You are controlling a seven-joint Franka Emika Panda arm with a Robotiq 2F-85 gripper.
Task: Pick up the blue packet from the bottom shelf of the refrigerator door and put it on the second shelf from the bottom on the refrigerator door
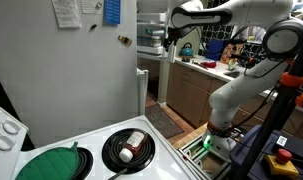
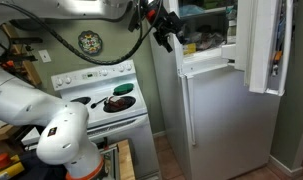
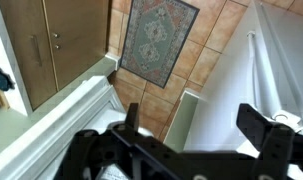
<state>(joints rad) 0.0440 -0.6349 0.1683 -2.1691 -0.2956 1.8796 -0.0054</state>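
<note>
The refrigerator door (image 2: 261, 45) stands open at the right of the pale refrigerator (image 2: 206, 110), with small coloured items in its shelf bins. I cannot make out the blue packet in any view. My gripper (image 2: 161, 25) is high up beside the open upper compartment, left of the door, and it also shows in an exterior view (image 1: 172, 32). In the wrist view the gripper (image 3: 196, 125) is open and empty. It looks down on a white panel (image 3: 266, 70) and the tiled floor.
A white stove (image 1: 101, 150) with a green pad (image 1: 53, 165) and a dark coil burner (image 1: 128, 147) stands beside the refrigerator. A counter (image 1: 206, 68) with clutter lies behind the arm. A rug (image 3: 156, 40) lies on the floor, and wooden cabinets (image 3: 51, 45) stand at the left.
</note>
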